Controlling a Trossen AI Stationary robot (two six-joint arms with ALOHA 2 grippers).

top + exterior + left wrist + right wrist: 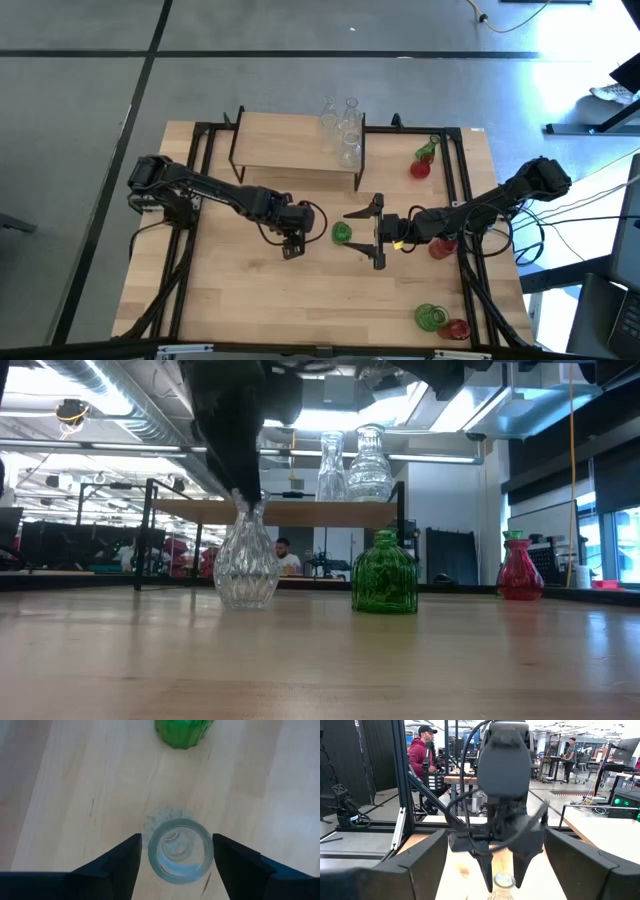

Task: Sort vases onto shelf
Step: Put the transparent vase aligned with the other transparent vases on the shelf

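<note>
1. Wooden table [240, 310] is sitting in an open lab; people are working at desks in the background of the right wrist view.
2. Left gripper [291, 243] is hanging straight over a clear vase [246, 558] standing upright mid-table, in front of the shelf [290, 140]. Left wrist view: fingers [117, 862] are flanking the rim with a gap on each side, so the jaws are apart and not gripping.
3. Judgement: it's centring for a neck grab. Keep the rim midway between the fingers, drop until the pads are on the narrow neck below the lip, then close gently. Glass is slick and the base is small, so an off-centre close could tip it.
4. Green vase [341, 233] is standing just beside the clear one; keep the outer finger off it when descending.
5. Right gripper [379, 232] is waiting beyond the green vase, jaws wide and empty.
6. Clear vases [342, 128] are already standing at the shelf's right end; red vase [420, 168] and the others are waiting along the table's right edge.
</note>
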